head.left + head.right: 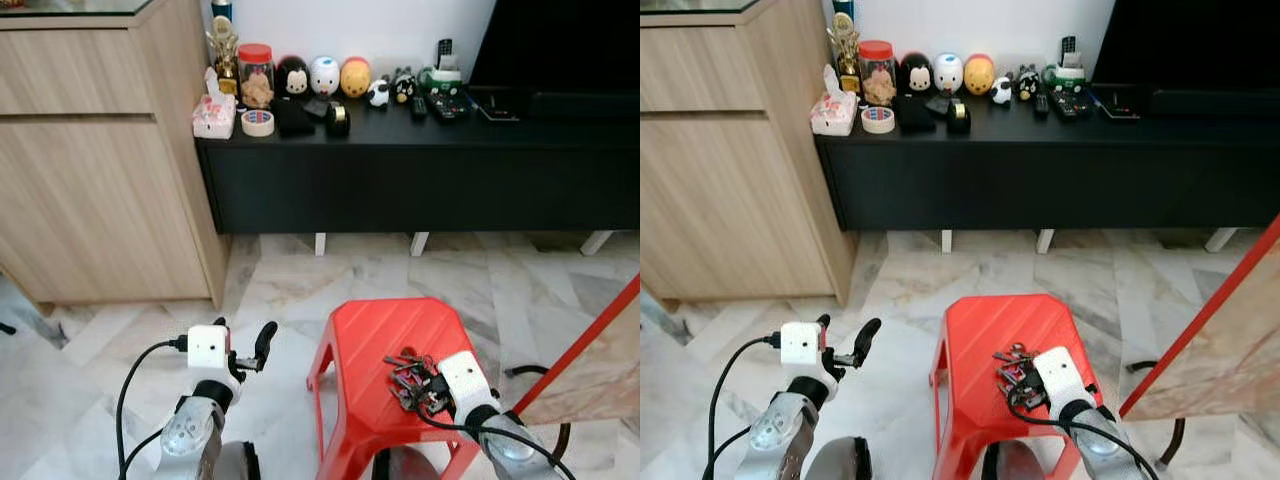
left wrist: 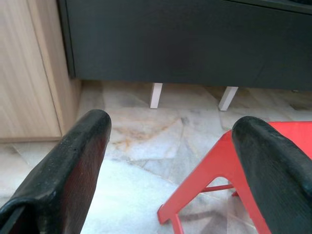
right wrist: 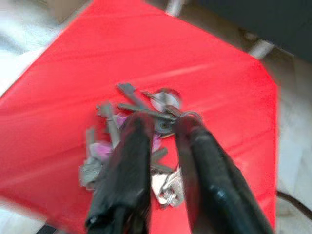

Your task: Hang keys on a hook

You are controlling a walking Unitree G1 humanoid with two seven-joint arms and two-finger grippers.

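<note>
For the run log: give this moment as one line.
right gripper: jaws narrowed around keys on red stool | left gripper: open, idle above floor | hook: unseen

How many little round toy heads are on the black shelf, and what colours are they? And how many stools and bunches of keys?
Black toy head: 1
White toy head: 1
Yellow toy head: 1
Red stool: 1
Bunch of keys, under the right hand: 1
Total: 5

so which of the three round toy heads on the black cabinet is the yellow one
The yellow toy head is the rightmost of the three, next to the white one; the black one sits furthest left, beside the red-lidded jar.
</note>
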